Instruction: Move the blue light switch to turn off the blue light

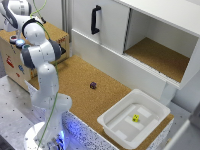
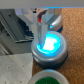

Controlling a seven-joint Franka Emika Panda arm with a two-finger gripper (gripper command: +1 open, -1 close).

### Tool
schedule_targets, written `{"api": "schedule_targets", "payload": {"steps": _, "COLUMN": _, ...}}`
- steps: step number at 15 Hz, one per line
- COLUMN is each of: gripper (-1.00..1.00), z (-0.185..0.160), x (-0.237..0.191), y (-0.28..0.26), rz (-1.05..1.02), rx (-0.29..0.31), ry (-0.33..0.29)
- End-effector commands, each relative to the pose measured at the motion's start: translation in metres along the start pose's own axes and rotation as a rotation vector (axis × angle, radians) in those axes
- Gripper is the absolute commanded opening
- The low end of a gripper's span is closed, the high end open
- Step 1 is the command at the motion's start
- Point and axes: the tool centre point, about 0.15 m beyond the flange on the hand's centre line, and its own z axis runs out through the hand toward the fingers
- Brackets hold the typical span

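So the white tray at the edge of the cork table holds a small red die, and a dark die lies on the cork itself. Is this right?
Not quite: the die in the white tray is yellow, not red, as the exterior view shows. The rest holds: the dark die lies on the cork table itself.

You see a desk (image 1: pixel 75 80) topped with rough, matt cork-like board. The arm (image 1: pixel 45 75) has smooth, glossy white plastic shells. A white bin (image 1: pixel 117 127) looks like smooth plastic. The blue light (image 2: pixel 49 42) glows through a translucent glossy cap in a pale rim.
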Motion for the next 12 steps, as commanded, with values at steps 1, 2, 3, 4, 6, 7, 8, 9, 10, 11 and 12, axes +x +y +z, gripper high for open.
{"api": "schedule_targets", "payload": {"steps": 1, "gripper": -1.0, "z": -0.003, "x": 0.021, "y": 0.012, "rz": -0.008, "rx": -0.077, "ry": -0.007}}
{"api": "schedule_targets", "payload": {"steps": 2, "gripper": -1.0, "z": -0.024, "x": 0.022, "y": 0.011, "rz": 0.003, "rx": -0.105, "ry": 0.023}}
{"api": "schedule_targets", "payload": {"steps": 3, "gripper": -1.0, "z": -0.053, "x": 0.02, "y": 0.007, "rz": 0.005, "rx": -0.135, "ry": 0.035}}
{"api": "schedule_targets", "payload": {"steps": 4, "gripper": -1.0, "z": -0.067, "x": 0.017, "y": 0.006, "rz": -0.002, "rx": -0.151, "ry": 0.034}}
{"api": "schedule_targets", "payload": {"steps": 6, "gripper": -1.0, "z": -0.109, "x": 0.01, "y": -0.002, "rz": -0.006, "rx": -0.126, "ry": 0.051}}
{"api": "schedule_targets", "payload": {"steps": 7, "gripper": -1.0, "z": -0.123, "x": 0.005, "y": -0.006, "rz": -0.012, "rx": -0.1, "ry": 0.048}}
{"api": "schedule_targets", "payload": {"steps": 8, "gripper": -1.0, "z": -0.131, "x": -0.002, "y": -0.007, "rz": 0.001, "rx": -0.086, "ry": 0.035}}
{"api": "schedule_targets", "payload": {"steps": 9, "gripper": 1.0, "z": -0.134, "x": -0.009, "y": -0.005, "rz": 0.028, "rx": -0.089, "ry": 0.04}}
{"api": "schedule_targets", "payload": {"steps": 10, "gripper": 1.0, "z": -0.136, "x": -0.015, "y": -0.001, "rz": 0.072, "rx": -0.11, "ry": 0.073}}
{"api": "schedule_targets", "payload": {"steps": 11, "gripper": 1.0, "z": -0.136, "x": -0.02, "y": 0.002, "rz": 0.1, "rx": -0.119, "ry": 0.115}}
{"api": "schedule_targets", "payload": {"steps": 12, "gripper": 1.0, "z": -0.136, "x": -0.023, "y": 0.003, "rz": 0.111, "rx": -0.137, "ry": 0.121}}
